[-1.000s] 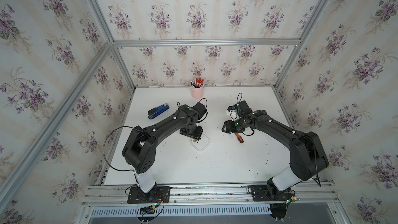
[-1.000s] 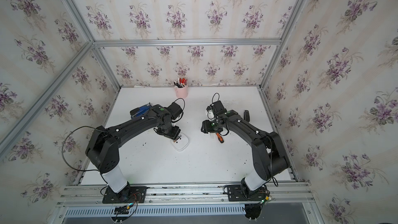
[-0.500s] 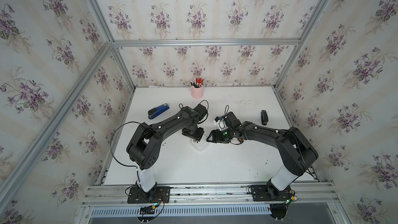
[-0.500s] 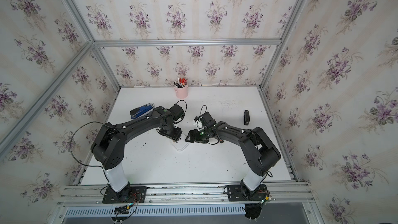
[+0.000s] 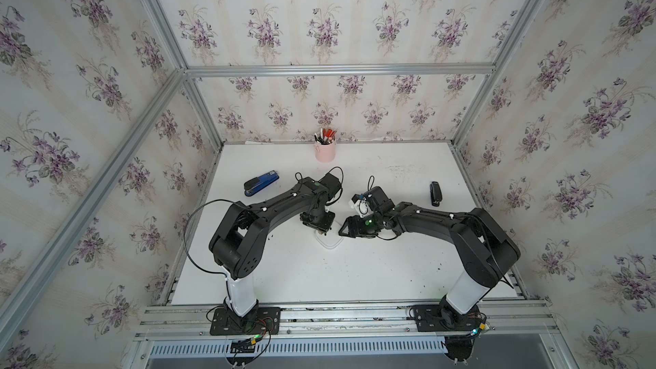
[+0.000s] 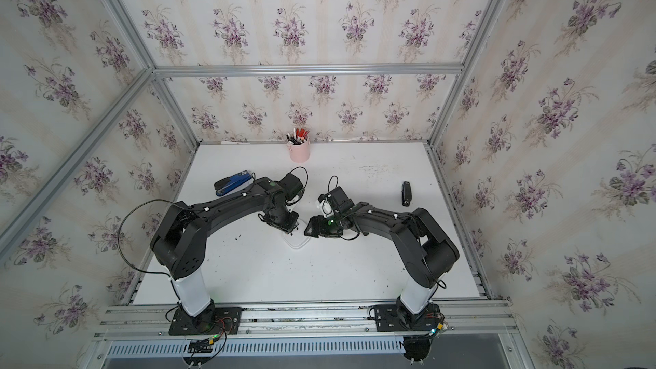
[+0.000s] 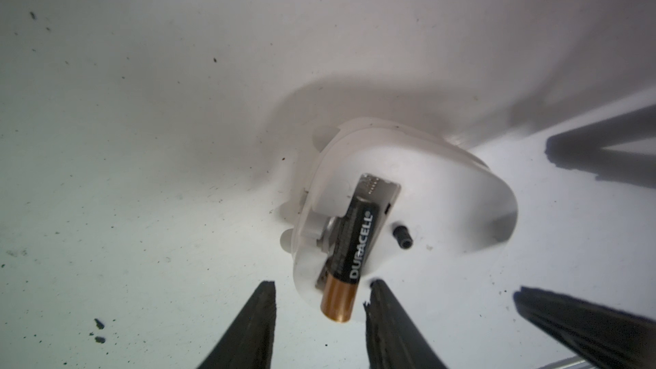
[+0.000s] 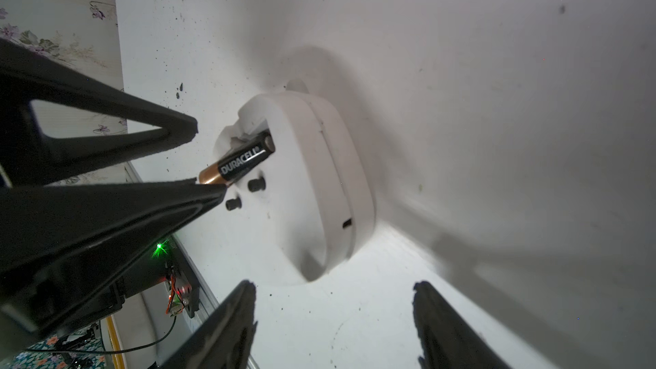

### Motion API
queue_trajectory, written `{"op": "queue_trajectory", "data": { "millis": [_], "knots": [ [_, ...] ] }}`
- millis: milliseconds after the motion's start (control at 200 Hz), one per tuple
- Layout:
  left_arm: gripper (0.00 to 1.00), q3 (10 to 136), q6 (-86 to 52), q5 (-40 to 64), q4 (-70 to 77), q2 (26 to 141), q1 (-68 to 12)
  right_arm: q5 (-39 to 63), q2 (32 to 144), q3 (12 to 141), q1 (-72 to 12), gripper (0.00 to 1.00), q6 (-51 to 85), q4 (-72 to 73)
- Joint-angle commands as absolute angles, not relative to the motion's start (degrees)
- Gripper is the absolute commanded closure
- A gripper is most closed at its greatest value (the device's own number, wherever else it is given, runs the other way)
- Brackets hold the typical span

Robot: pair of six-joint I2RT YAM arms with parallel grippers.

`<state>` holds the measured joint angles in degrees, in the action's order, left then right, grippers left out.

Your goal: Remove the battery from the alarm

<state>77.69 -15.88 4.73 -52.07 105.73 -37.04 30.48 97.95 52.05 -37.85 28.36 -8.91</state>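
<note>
Left wrist: battery (image 7: 349,253) copper end between left hand (image 7: 321,287) fingertips.

I am reading a single brand name: DURACELL, printed in white capitals and running lengthwise along the black body of the battery (image 7: 349,246), starting near its copper end, in my left wrist view. My right wrist view is showing that same word on the battery (image 8: 241,163).
</note>
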Motion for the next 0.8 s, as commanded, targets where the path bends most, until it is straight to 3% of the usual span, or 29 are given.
{"op": "queue_trajectory", "data": {
  "millis": [0,794],
  "knots": [
    [0.53,77.8,-15.7,5.2,-51.7,106.1,-37.0,29.4,97.6,51.9,-37.9,0.27,27.6,-8.8],
    [0.63,77.3,-15.9,5.4,-51.2,107.7,-37.2,29.5,98.4,51.4,-37.9,0.29,27.5,-8.5]
  ]
}}
